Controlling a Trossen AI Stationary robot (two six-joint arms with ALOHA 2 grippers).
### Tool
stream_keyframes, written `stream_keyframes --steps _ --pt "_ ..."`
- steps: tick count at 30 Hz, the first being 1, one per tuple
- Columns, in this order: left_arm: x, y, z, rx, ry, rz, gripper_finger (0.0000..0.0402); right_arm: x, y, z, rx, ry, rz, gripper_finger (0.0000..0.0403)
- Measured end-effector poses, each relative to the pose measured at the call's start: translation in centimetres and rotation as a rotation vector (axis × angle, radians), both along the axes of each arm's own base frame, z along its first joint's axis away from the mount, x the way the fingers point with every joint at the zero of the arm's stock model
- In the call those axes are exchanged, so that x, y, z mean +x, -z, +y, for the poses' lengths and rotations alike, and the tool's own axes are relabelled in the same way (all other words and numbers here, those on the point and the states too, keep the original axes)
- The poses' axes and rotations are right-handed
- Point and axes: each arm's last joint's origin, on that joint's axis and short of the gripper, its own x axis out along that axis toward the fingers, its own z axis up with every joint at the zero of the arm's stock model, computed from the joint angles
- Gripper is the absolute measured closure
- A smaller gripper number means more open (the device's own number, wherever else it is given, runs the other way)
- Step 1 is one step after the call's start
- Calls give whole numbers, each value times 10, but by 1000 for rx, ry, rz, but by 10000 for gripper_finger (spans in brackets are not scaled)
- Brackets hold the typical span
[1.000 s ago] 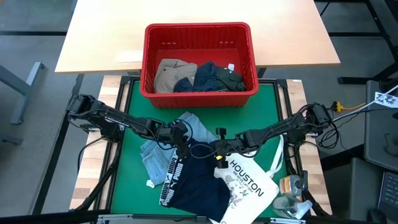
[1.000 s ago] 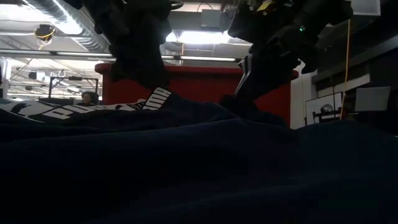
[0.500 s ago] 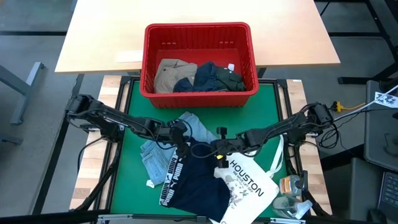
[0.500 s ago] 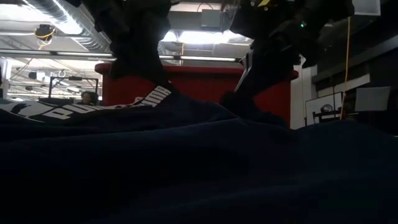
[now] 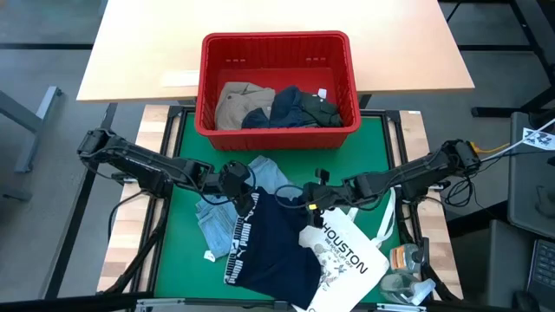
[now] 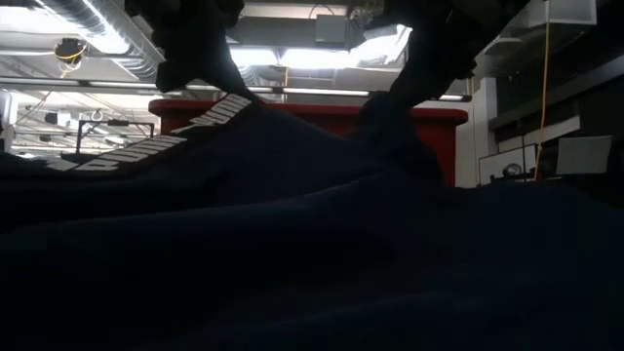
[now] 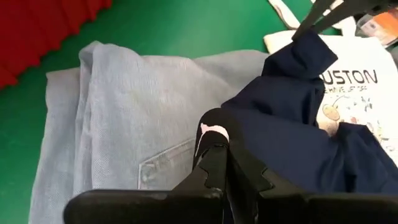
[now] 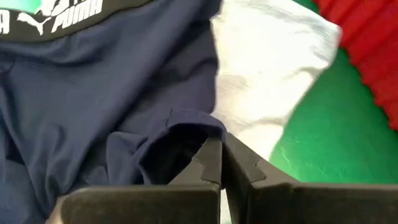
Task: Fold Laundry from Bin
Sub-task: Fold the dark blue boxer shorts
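Where two grippers pinch one navy garment (image 5: 276,247)

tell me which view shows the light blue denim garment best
The left wrist view: the light blue denim garment covers much of its left half, back pocket seam visible. The high view shows it small, partly under the navy shorts. The low and right wrist views do not show it.

I read the navy garment (image 7: 298,124) as smooth, matt knit cloth with a printed waistband; the denim (image 7: 124,124) beside it is coarser, faded, stitched. Bin (image 5: 277,45) — glossy red slotted plastic. My fingers (image 7: 214,168) — matt black plastic. Table (image 5: 186,251) is flat green.
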Motion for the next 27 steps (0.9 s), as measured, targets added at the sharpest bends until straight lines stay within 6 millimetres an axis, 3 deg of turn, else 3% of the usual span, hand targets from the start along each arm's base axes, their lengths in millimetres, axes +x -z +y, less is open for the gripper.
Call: stream_keyframes --steps 14,27 --pt "-10 4 4 84 -54 87 401 -20 7 -10 -56 281 127 400" --pt "-13 6 6 131 -82 121 401 -28 11 -12 8 383 177 400"
